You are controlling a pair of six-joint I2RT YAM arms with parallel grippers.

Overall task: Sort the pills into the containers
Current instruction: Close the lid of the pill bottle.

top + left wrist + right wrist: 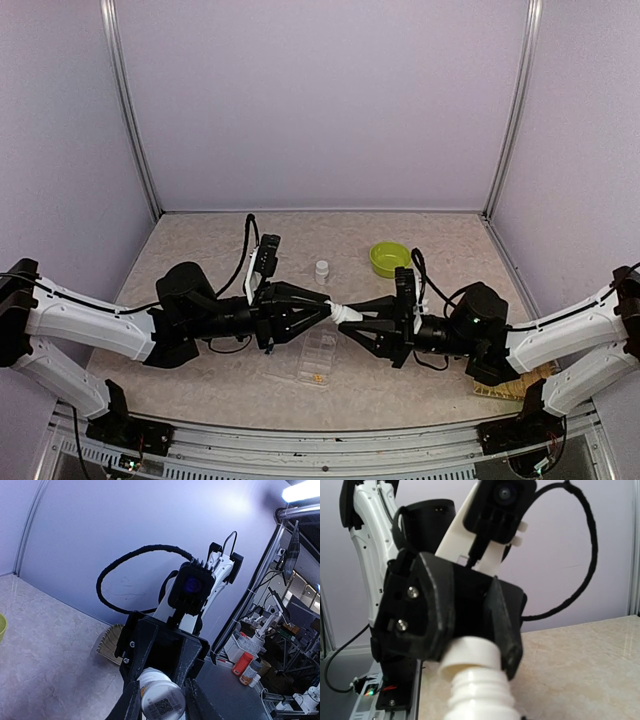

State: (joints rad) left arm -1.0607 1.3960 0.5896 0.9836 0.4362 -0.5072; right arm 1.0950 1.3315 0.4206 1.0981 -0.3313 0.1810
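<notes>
Two hands grip one white bottle [344,313]: left hand [327,309] closed on its cap [470,652], right hand [358,317] on its body.

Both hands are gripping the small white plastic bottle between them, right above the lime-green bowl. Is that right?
No. Both the left hand and right hand do grip the small white plastic bottle between them, but it hangs above the flat clear plastic pill box, not the round lime-green bowl, which stands farther back. The top external view shows this.
</notes>
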